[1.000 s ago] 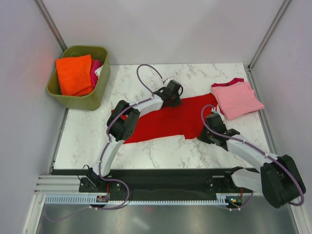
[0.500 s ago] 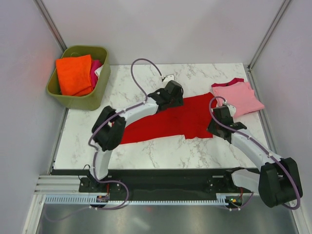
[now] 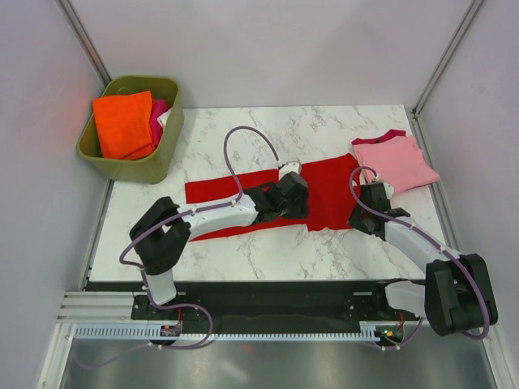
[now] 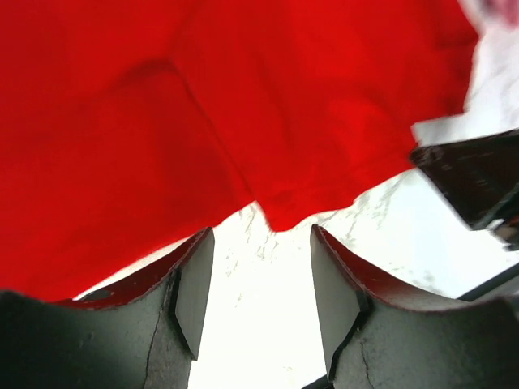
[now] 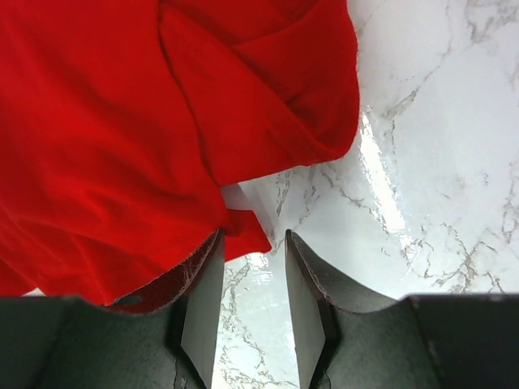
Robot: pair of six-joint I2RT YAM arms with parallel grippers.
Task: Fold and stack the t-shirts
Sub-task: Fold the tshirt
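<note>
Two releases just happened: the left gripper (image 4: 261, 279) and right gripper (image 5: 251, 279) hang with jaws apart and empty at the near edge of the bright red cloth t-shirt (image 3: 328, 194), now a long folded band on the white marble table (image 3: 268, 247) just beside the light pink cloth t-shirt (image 3: 395, 164), so a crosswise fold likely follows.

The left hand (image 4: 261, 233) and right hand (image 5: 253, 239) have opened off the red t-shirt (image 3: 331, 190).

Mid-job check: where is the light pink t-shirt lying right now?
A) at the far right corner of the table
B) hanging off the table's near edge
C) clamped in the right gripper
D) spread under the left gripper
A: the top view shows the light pink t-shirt lying flat on the table at its far right corner.
</note>
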